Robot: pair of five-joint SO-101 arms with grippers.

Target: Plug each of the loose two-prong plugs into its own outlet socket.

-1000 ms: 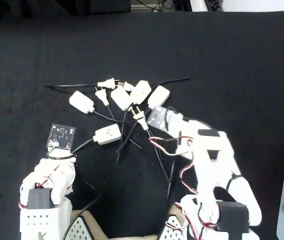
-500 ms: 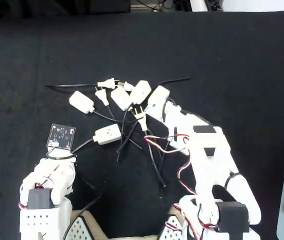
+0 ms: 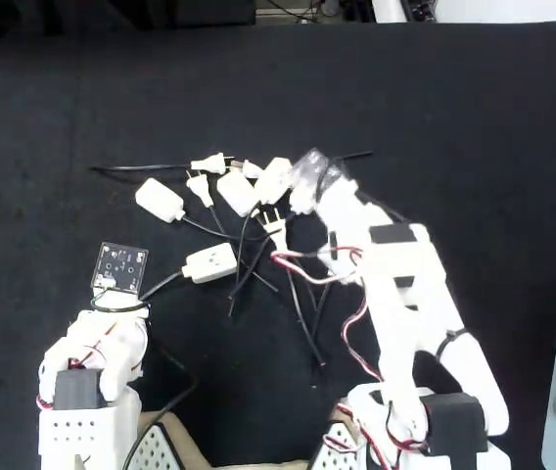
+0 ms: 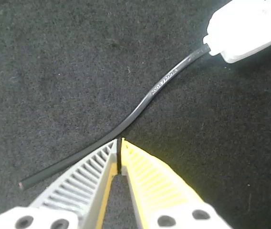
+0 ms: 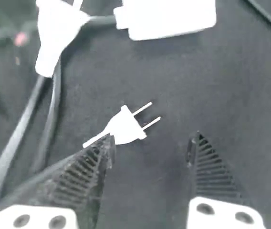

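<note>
The black table (image 3: 474, 117) is the biggest thing in front of me. The right arm (image 3: 405, 284) is stretched across it to a tangle of white pieces and cords, and the left arm (image 3: 92, 357) sits folded close to its base.

A white socket block (image 5: 166, 19) lies just beyond the tips of the right claw (image 5: 151, 140). A second socket block (image 4: 250, 28) lies ahead of the left claw (image 4: 120, 143) and off to one side. Its black cord (image 4: 169, 86) runs back and crosses right at that claw's tips. The left claw is clenched, fingers pressed together, and I can see nothing gripped between them.

The right claw is released, fingers spread wide. A small white two-prong plug (image 5: 126, 126) lies on the table between them, hard against one finger and well clear of the other. Its prongs (image 5: 152, 122) point away from the claw, roughly toward the block.

I'd judge the plug to be light, hard plastic. It is likely to skid or spin if one finger reaches it before the other, and its cord may tug at it. The place to grip looks to be across the flat sides of the body, behind the prongs, never on the thin metal or the cord. The claw would want centring over it first. The block looks light too, so it may slide back under the push unless it is braced.
</note>
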